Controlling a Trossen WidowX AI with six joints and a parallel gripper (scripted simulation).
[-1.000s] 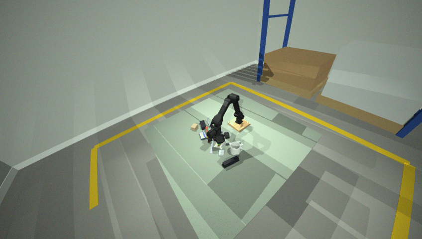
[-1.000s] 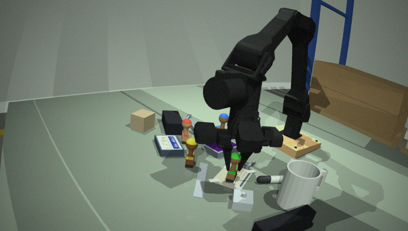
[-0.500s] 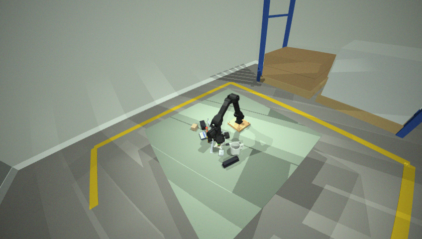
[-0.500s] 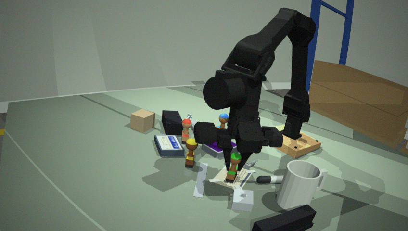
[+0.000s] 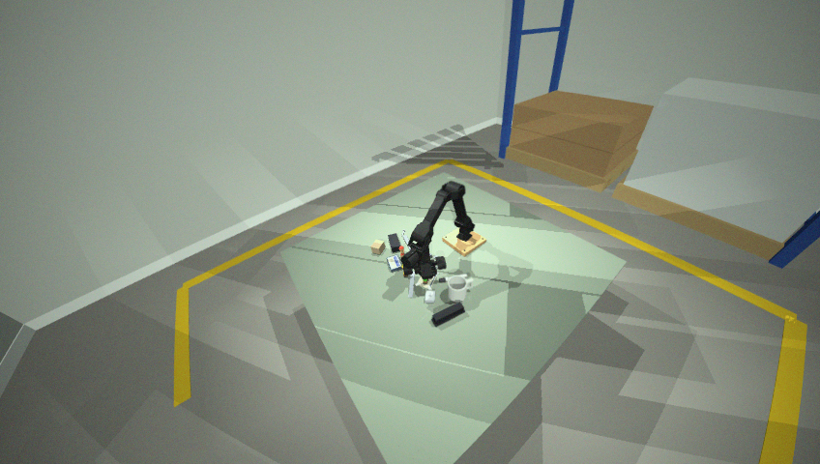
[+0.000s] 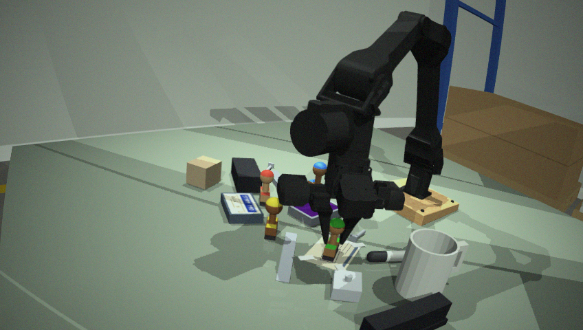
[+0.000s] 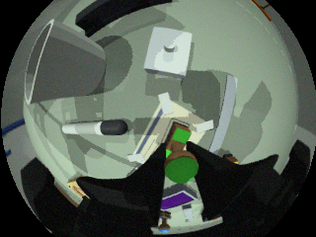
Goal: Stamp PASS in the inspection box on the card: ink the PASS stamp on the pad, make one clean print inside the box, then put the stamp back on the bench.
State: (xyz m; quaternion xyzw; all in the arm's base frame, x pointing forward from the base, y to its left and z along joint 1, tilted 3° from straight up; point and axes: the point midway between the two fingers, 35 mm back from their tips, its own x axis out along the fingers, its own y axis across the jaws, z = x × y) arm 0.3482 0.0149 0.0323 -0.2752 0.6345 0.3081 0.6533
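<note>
My gripper (image 6: 336,236) (image 7: 176,145) (image 5: 423,279) is shut on the green-topped stamp (image 6: 334,240) (image 7: 181,166). The stamp stands upright with its base resting on the cream card (image 6: 311,254) (image 7: 196,118). The purple ink pad (image 6: 304,213) (image 7: 174,199) lies just behind the card. A yellow-topped stamp (image 6: 272,218), a red-topped stamp (image 6: 265,185) and a blue-topped stamp (image 6: 319,170) stand on the bench behind and to the left. The print under the stamp base is hidden.
A white mug (image 6: 427,262) (image 7: 62,59) stands right of the card, with a marker (image 6: 384,256) (image 7: 95,129) beside it. A grey block with a knob (image 6: 346,284) (image 7: 169,53), a grey strip (image 6: 287,256), a black bar (image 6: 407,313), a blue-white box (image 6: 241,207), a black box (image 6: 245,174) and a cardboard cube (image 6: 203,172) lie around.
</note>
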